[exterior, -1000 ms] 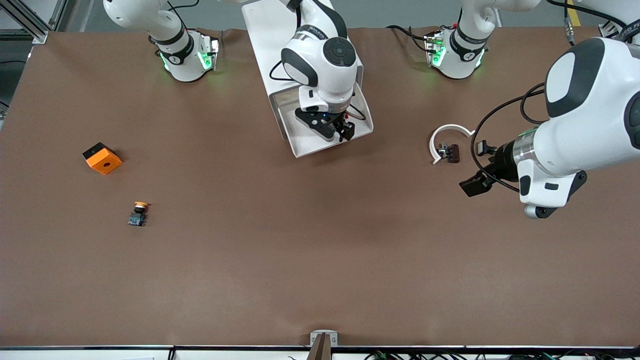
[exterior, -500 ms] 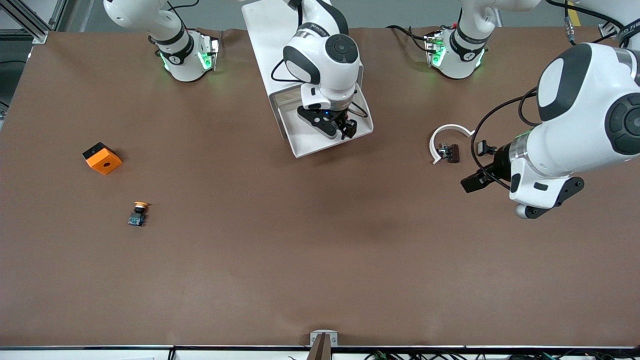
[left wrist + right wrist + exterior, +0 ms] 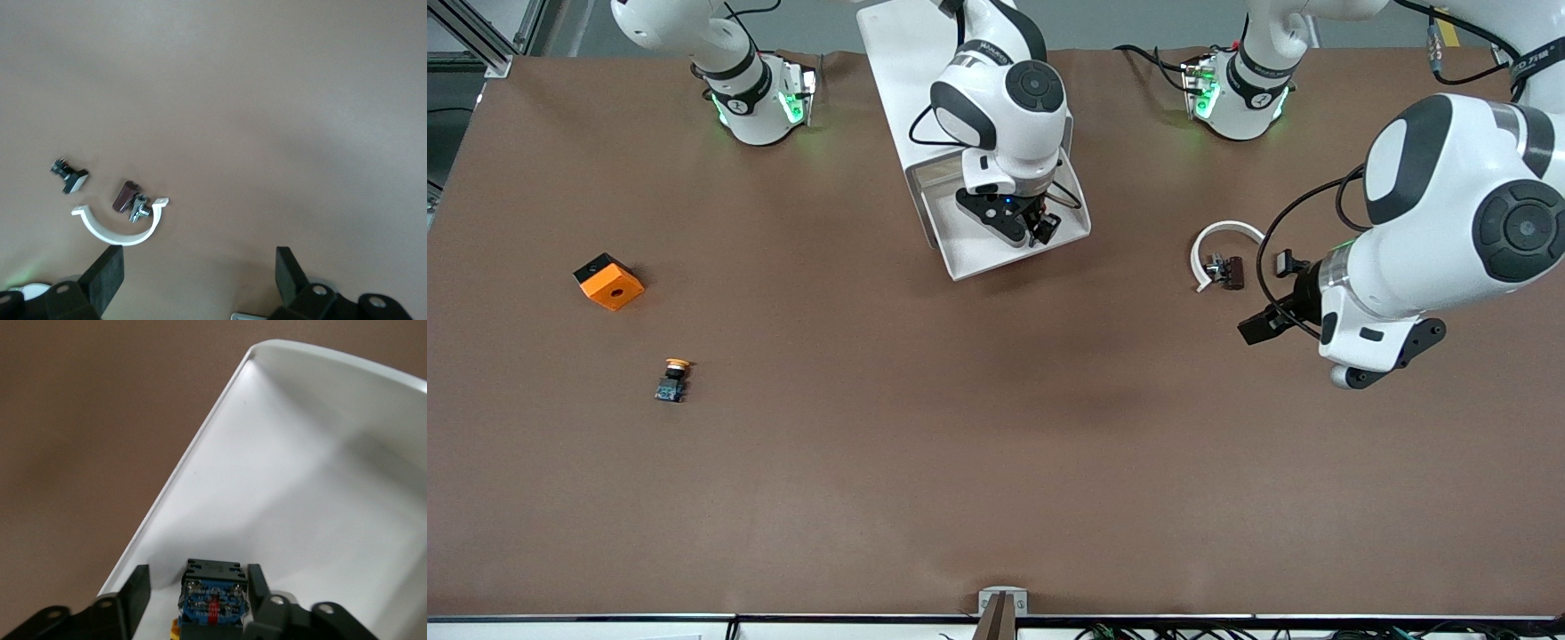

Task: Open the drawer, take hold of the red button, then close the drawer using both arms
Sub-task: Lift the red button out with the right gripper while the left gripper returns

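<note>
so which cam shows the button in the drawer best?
Right wrist view: the button sits between the right gripper's fingers, inside the drawer. Front view hides it under that arm; left wrist view doesn't show it.

Table (image 3: 996, 462): wide, covered in plain brown matting.
Near edge: white rail with black cables and a small metal bracket (image 3: 1002, 602).
Far corner: grey floor, aluminium frame (image 3: 480, 36).
Light: even, soft shadows.

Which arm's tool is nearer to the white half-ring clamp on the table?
Left. The left tool hangs open beside the white half-ring clamp. The right tool is over the open drawer, closing on the button.
</note>
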